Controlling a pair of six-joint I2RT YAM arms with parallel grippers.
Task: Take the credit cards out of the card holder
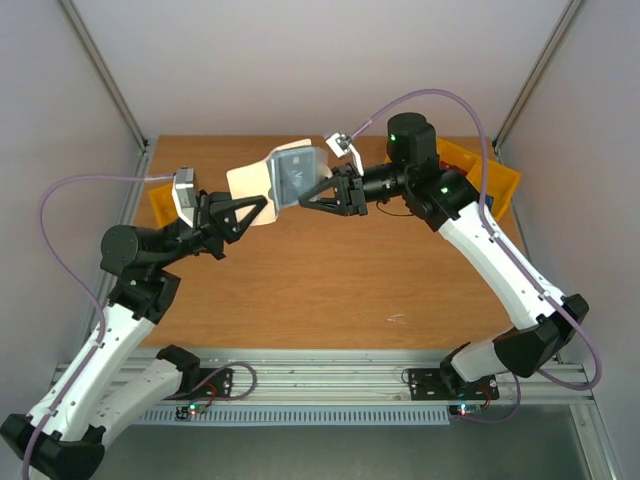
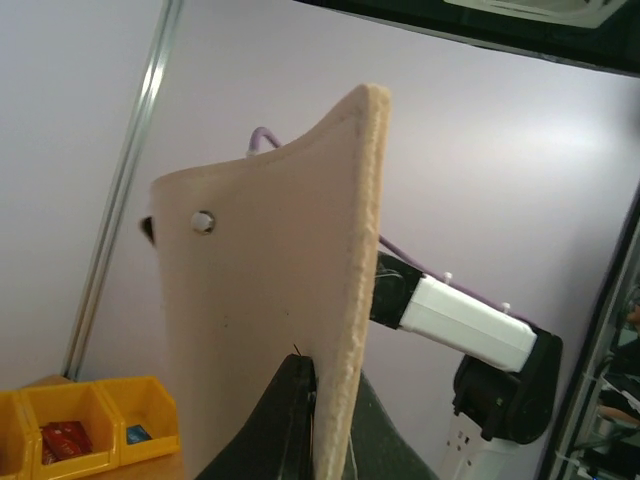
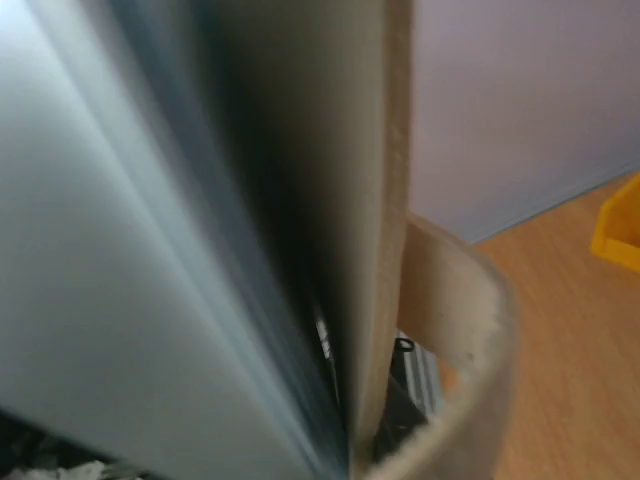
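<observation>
1. The left gripper (image 1: 258, 205) is clenched on the beige outer flap of the card holder (image 1: 288, 172). In the wrist view the flap stands upright out of its closed jaws.
2. The right gripper (image 1: 310, 197) grasps the opposite, blue-grey pocket side.
3. The card holder hangs open between the two grippers, lifted off the desk (image 1: 330, 280).
4. Credit cards: cannot tell whether any sit in the pockets; the right wrist view is blurred.
5. Yellow bins (image 2: 108, 425) lie at the back right of the desk, holding a red item (image 2: 62, 438) and a blue item (image 2: 138, 433).
</observation>
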